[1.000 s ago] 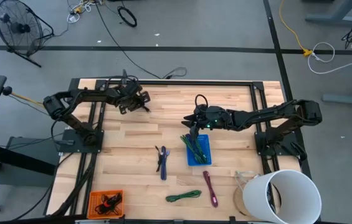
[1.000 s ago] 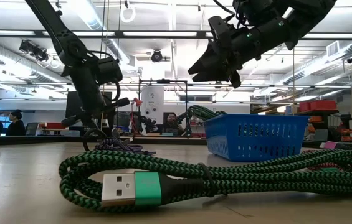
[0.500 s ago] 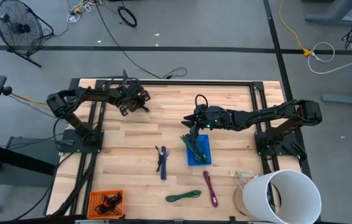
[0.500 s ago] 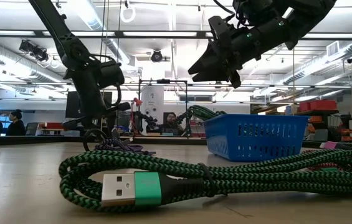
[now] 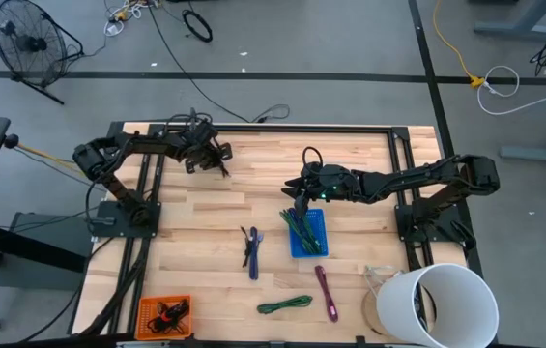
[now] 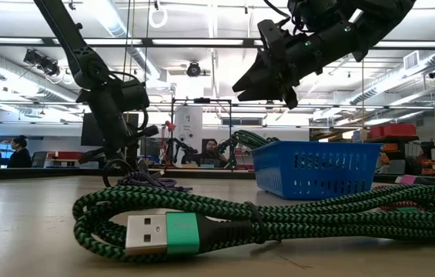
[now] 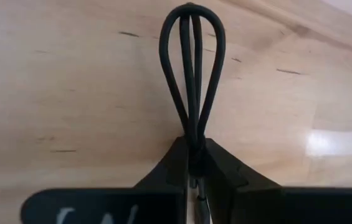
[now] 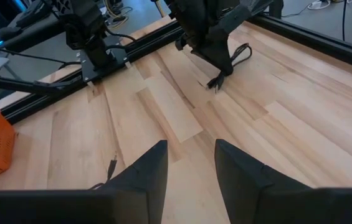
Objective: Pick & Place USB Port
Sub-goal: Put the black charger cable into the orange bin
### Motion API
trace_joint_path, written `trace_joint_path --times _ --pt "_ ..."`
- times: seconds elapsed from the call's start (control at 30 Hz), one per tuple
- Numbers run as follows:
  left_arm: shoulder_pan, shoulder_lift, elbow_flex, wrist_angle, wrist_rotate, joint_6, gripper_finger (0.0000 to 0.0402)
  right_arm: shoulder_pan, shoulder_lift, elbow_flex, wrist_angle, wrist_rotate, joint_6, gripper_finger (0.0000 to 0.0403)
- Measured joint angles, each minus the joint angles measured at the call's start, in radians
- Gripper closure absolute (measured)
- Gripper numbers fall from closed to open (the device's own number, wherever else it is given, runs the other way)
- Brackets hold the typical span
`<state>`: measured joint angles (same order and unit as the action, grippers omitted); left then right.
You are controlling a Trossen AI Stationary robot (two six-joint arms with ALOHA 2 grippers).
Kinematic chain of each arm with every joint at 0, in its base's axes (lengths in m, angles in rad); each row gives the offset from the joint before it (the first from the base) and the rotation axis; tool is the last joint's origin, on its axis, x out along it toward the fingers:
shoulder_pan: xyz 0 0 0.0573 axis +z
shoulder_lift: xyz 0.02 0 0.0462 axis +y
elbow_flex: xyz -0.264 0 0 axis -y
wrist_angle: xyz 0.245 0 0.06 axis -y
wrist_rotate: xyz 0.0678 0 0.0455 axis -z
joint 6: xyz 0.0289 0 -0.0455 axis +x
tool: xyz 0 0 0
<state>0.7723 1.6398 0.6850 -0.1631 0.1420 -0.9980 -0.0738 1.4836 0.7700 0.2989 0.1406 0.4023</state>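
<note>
Wood table (image 5: 350,155); blue basket (image 5: 309,235) mid; orange bin (image 5: 164,317) corner.

My fingers (image 8: 154,171) are matte black, and so is the looped cable (image 7: 191,81) pinched in my left gripper (image 7: 194,165). The table (image 5: 253,193) under me is pale wood in long planks with a black frame. The small basket (image 5: 308,235) is bright blue, with dark green cable in it. The nearest cable (image 6: 279,219) is braided green and black, its plug sleeve plain green. Another cable (image 5: 327,292) is purple; the corner bin (image 5: 164,316) is orange, the bucket (image 5: 442,304) white.
</note>
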Motion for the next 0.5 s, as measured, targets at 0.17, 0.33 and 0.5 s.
trace_joint_path --times 0.17,0.33,0.5 --pt "-0.008 0.002 0.041 -0.036 0.188 0.215 0.0375 0.000 0.000 0.000 0.000 0.000 0.000 0.0271" --pt "-0.050 0.000 0.091 -0.043 0.337 0.334 0.0375 0.000 0.000 0.000 -0.002 0.000 0.000 0.0271" --pt "-0.126 -0.002 0.174 -0.170 0.421 0.468 0.0375 0.000 0.000 0.000 -0.011 -0.001 0.000 0.0271"
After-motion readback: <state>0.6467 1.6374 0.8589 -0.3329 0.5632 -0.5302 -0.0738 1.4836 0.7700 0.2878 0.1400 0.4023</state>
